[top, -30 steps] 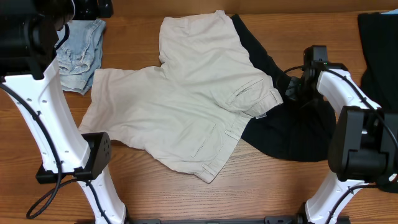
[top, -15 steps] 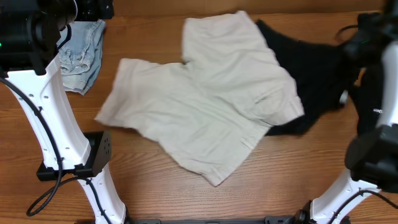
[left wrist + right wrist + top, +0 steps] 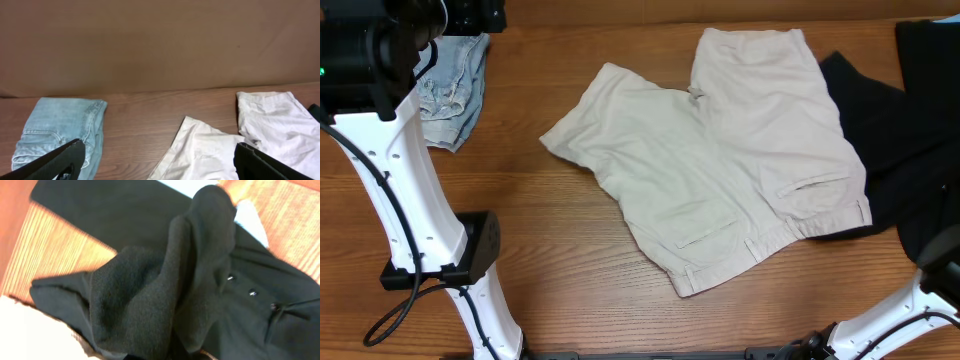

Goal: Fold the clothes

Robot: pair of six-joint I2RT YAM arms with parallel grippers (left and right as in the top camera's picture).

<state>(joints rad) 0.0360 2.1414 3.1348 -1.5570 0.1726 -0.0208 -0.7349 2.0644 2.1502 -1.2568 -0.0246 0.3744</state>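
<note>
Beige shorts lie spread flat in the middle of the wooden table, waistband towards the front right; they also show in the left wrist view. A black garment lies at the right, partly under the shorts' right edge. In the right wrist view the black garment is bunched and pulled up into my right gripper, whose fingers are hidden by the cloth. My left gripper is open and empty, high at the back left, above the table between the jeans and the shorts.
Folded light blue jeans lie at the back left corner, also in the left wrist view. A pale blue cloth shows beyond the black garment. The left arm's base stands front left, the right arm's base front right.
The black garment has been dragged to the right, and the beige shorts slid right with it and turned. The right gripper has moved out of the overhead view. The left arm has not moved.
</note>
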